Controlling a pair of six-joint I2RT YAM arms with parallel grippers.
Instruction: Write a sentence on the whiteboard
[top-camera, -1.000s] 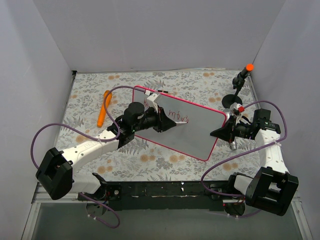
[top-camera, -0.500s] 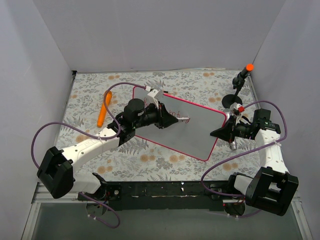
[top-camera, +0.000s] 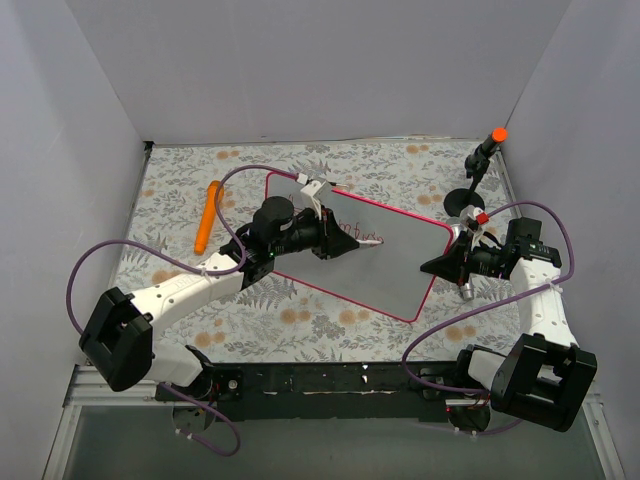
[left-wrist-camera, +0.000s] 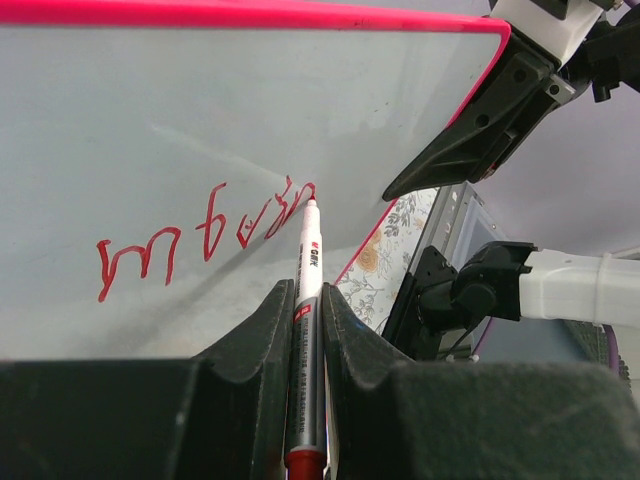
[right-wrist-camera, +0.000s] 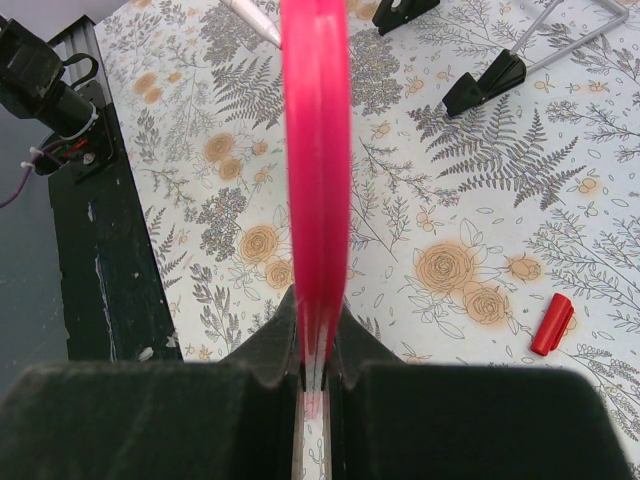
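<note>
The whiteboard (top-camera: 390, 260), white with a pink-red frame, lies tilted in the middle of the table. My left gripper (top-camera: 340, 240) is shut on a slim white marker pen (left-wrist-camera: 306, 290), whose tip touches the board (left-wrist-camera: 200, 110) at the end of the red handwritten sentence (left-wrist-camera: 200, 235). The red letters also show in the top view (top-camera: 350, 232), partly hidden by my left gripper. My right gripper (top-camera: 440, 265) is shut on the board's right edge, seen end-on as a pink frame (right-wrist-camera: 315, 150) between its fingers.
An orange marker (top-camera: 208, 216) lies at the left on the flowered cloth. A black stand with an orange tip (top-camera: 485, 150) is at the back right. A red pen cap (right-wrist-camera: 552, 323) lies on the cloth. Black board feet (right-wrist-camera: 485, 82) show beyond the frame.
My left gripper has moved slightly right along the board with the pen, adding a little red writing to the line. The right arm and board have not moved.
</note>
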